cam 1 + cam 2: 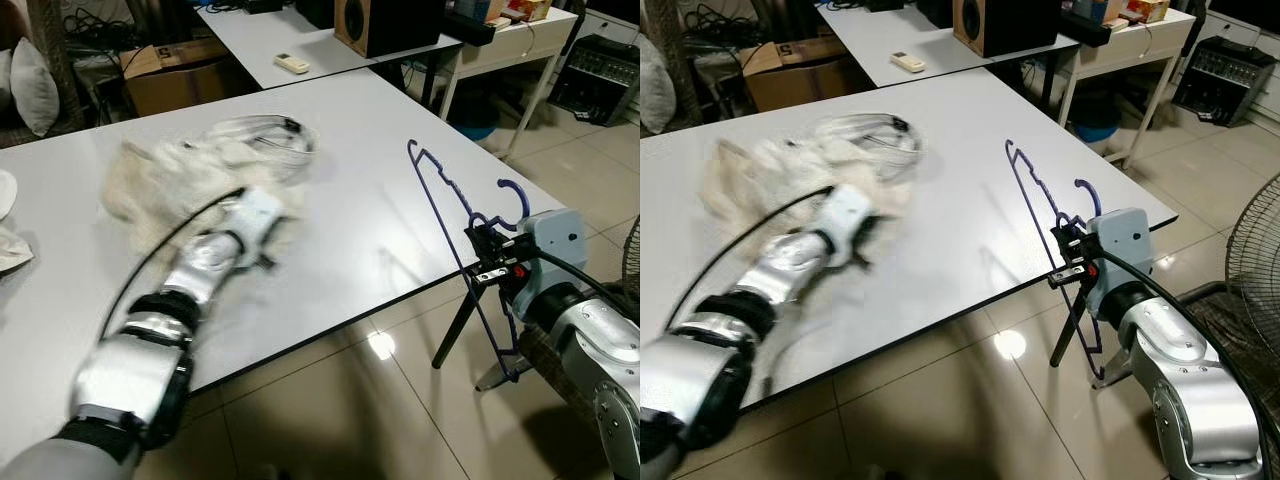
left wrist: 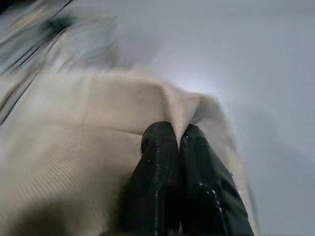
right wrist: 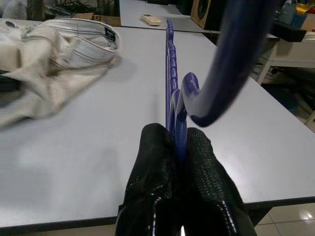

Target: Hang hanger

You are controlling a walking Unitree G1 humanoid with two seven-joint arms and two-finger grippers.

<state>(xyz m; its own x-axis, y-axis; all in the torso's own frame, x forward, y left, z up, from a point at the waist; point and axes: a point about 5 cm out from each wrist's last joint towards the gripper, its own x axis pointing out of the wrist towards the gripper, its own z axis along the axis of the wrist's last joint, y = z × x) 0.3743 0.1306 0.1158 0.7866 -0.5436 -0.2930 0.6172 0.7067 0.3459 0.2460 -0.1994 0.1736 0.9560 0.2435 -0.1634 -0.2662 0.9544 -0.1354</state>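
Purple hanger (image 1: 455,215) stands on edge at the table's (image 1: 350,200) three o'clock corner, right gripper (image 1: 488,262) clamped at its neck, hook up, ready for threading. Left wrist: fingers (image 2: 157,162) pinched shut on cream cloth (image 2: 88,147), lifting a fold. Right wrist: both pads squeeze the wire, cloth heap at ten o'clock.

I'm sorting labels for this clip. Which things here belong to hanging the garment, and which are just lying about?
Part of the job:
- purple hanger, clamped in the right gripper
- cream garment on the white table, pinched by the left gripper

Lying about:
- remote control
- speaker
- cardboard box
- fan
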